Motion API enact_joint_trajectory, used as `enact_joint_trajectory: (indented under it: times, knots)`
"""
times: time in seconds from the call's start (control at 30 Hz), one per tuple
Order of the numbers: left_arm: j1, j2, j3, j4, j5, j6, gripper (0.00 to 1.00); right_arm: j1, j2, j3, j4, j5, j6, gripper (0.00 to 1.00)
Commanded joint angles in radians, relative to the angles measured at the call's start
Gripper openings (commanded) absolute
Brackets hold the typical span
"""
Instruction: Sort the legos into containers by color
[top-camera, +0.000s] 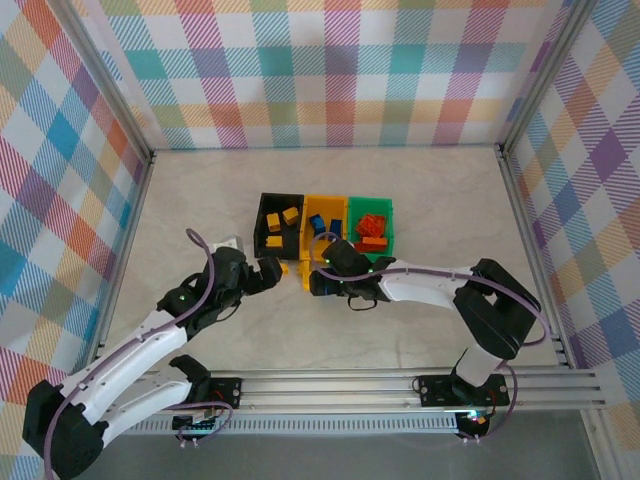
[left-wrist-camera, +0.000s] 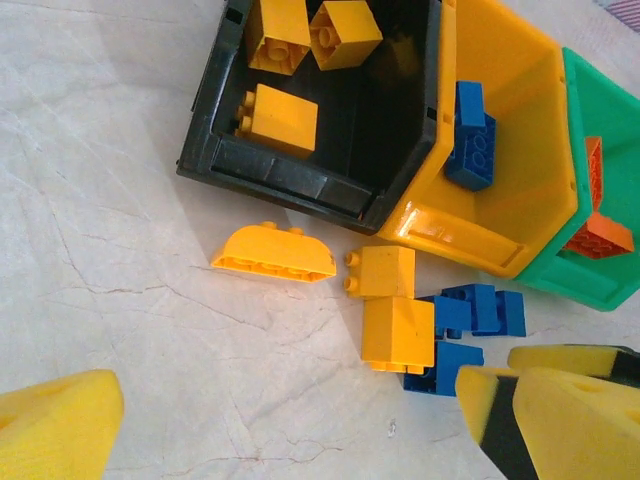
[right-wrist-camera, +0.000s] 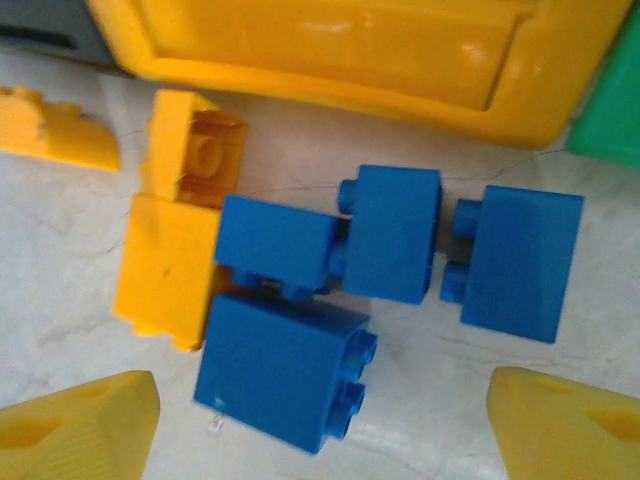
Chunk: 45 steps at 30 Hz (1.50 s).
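Here: right tool (right-wrist-camera: 325, 428) wide open, empty, nearest blue legos (right-wrist-camera: 280, 370); cluster just ahead between pads (right-wrist-camera: 80, 430). Left tool (left-wrist-camera: 300, 430) fully open, empty.

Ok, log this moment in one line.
left tool: open, above loose yellow legos | right tool: open, above loose blue legos | black bin: yellow bricks | yellow bin: blue bricks | green bin: orange-red bricks

Pastel plaid walls (top-camera: 330, 70) — pale, perhaps marbled tabletop (top-camera: 430, 190), softly and evenly lit.
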<state>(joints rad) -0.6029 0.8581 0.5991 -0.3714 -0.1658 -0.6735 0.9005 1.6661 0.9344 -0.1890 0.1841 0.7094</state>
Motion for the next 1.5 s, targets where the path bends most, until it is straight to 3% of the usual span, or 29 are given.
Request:
enact_joint_trajectory:
  times: [0.0,0.13,0.3,0.47,0.63,0.73,1.0,1.2,1.47]
  knots:
    - [-0.011,-0.027,-0.019,-0.028,-0.012,-0.019,1.00,0.005,0.042,0.031,-0.117,0.066,0.056,0.82]
    - [-0.011,-0.039,-0.016,-0.040,-0.021,-0.014,1.00,0.005,0.021,-0.017,-0.146,0.093,0.105,0.78]
    - [-0.011,-0.064,-0.023,-0.047,-0.021,-0.011,1.00,0.005,-0.128,-0.133,-0.183,0.142,0.158,0.78]
    - [-0.011,-0.090,-0.039,-0.053,-0.019,-0.020,1.00,0.005,-0.268,-0.191,-0.145,0.107,0.081,0.82]
    - [-0.011,-0.114,-0.051,-0.061,-0.030,-0.026,1.00,0.009,-0.209,-0.117,-0.106,0.002,-0.030,0.87]
    - [-0.011,-0.120,-0.053,-0.072,-0.041,-0.026,1.00,0.009,-0.114,-0.062,-0.138,0.005,-0.047,0.86]
    - [-0.011,-0.124,-0.055,-0.084,-0.063,-0.031,1.00,0.009,-0.043,-0.051,-0.150,0.049,-0.035,0.68]
    - [-0.011,-0.128,-0.055,-0.079,-0.071,-0.028,1.00,0.009,-0.072,-0.073,-0.167,0.075,-0.036,0.46]
    - [-0.011,-0.119,-0.058,-0.039,-0.028,0.003,1.00,0.006,-0.232,0.019,-0.220,0.090,-0.138,0.38]
